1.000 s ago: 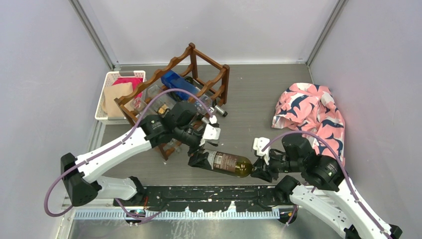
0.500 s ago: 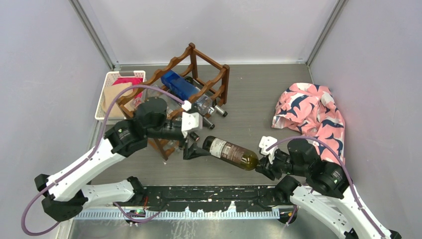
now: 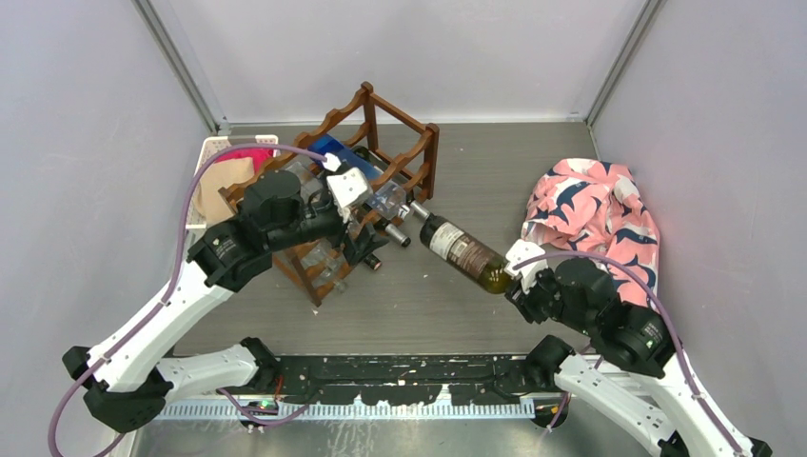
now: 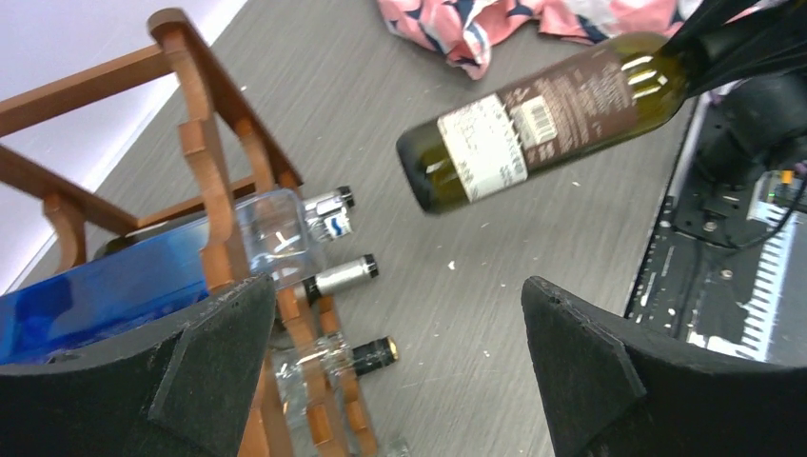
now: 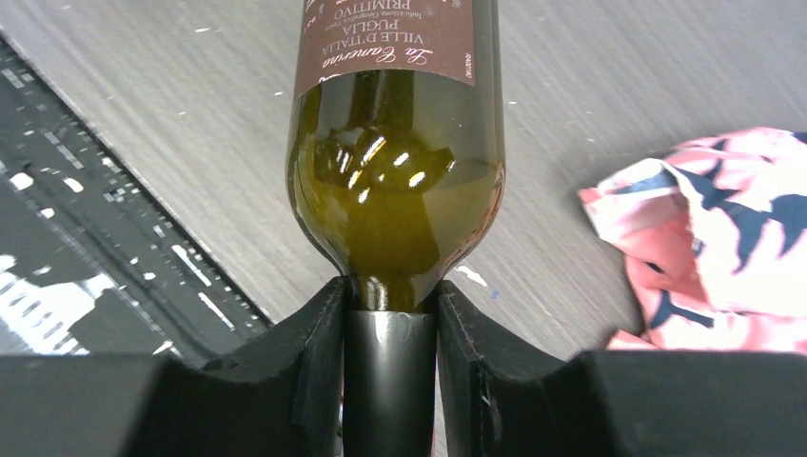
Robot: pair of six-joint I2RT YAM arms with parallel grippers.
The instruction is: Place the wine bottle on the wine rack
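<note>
Basket first: at the left edge of the bench, toward the far corner, we see a white plastic slatted basket (image 3: 214, 142) with pink and tan cloth in it. Just right of it stands the dark reddish-brown wooden wine rack (image 3: 400, 111) with scalloped rails. It cradles a blue bottle (image 3: 335, 155) and clear ones whose capped necks poke out rightward. Our left gripper (image 4: 395, 295) hangs against the rack's near side, its black fingers spread wide and nothing between them. Next comes the dark green glass wine bottle with the brown label (image 3: 463, 253), which appears to be carried clear of the bench between the rack and the right arm. Its long axis runs diagonally: the flat base aims up-left at the rack's open side, just beside the stored necks, and the neck points down-right. Our right gripper (image 3: 517, 284) is clamped on that neck, so we judge that the right arm alone drives a base-first push into a free cradle. Along the right edge lies a crumpled pink cloth with navy markings (image 3: 595, 214).
</note>
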